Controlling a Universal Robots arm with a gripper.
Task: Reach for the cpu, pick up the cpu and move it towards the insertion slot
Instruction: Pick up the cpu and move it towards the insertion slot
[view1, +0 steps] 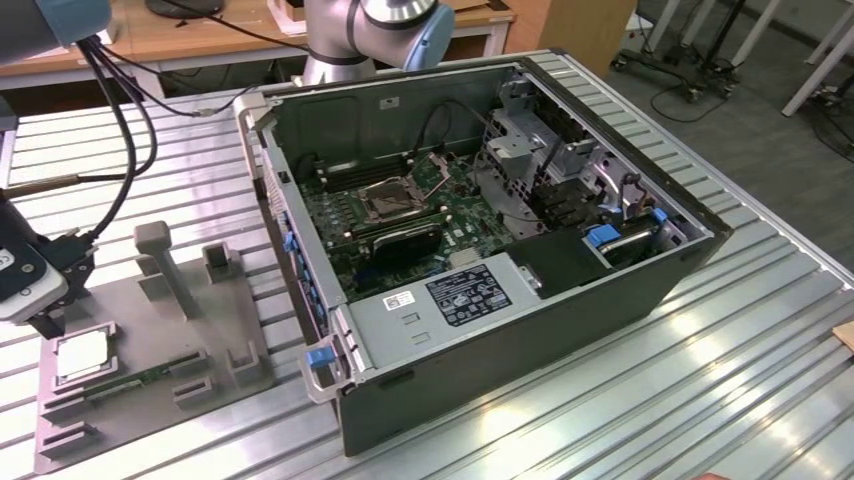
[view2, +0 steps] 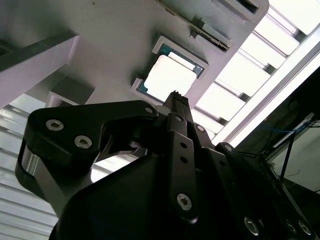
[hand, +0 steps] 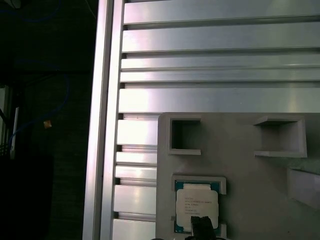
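Observation:
The cpu (view1: 83, 353) is a small square chip with a silvery-white face. It lies flat in a raised square frame on the grey fixture plate (view1: 214, 335), at the exterior view's left. My gripper (view1: 48, 323) hangs just above the chip's far edge, apart from it and holding nothing. In the second wrist view the black fingertips (view2: 175, 97) are pressed together and point at the cpu (view2: 167, 77). In the first wrist view the dark tip of the gripper (hand: 202, 226) overlaps the edge of the cpu (hand: 196, 206). The insertion slot (view1: 394, 201) is a metal-framed square on the motherboard inside the open case.
The open computer case (view1: 534, 330) lies on the ribbed metal table (view1: 747, 360), to the exterior view's right of the fixture. A narrow green memory stick (view1: 134, 381) and several grey posts (view1: 154, 262) sit on the fixture. Arm cables (view1: 127, 120) hang above the left side.

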